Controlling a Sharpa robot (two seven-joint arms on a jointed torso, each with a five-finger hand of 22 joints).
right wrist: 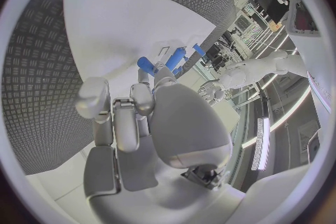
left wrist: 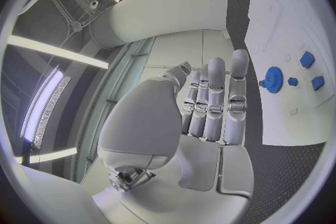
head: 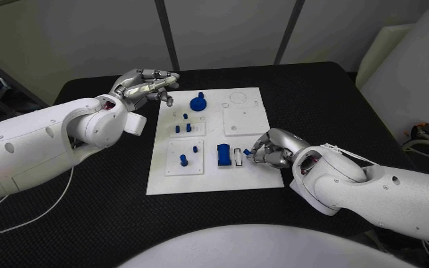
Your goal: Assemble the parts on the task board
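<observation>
No readable text

No letters, numbers, brands or signs can be made out on the white task board (head: 214,175), its blue parts (head: 222,156), or the black worktop (head: 107,218).

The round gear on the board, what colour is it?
The gear is blue, clearest in the head view.

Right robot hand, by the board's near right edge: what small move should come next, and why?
Probably ease the small blue part pinched by the right robot hand down toward the task board beside the blue block; it looks not yet seated. The left robot hand holds nothing.
</observation>
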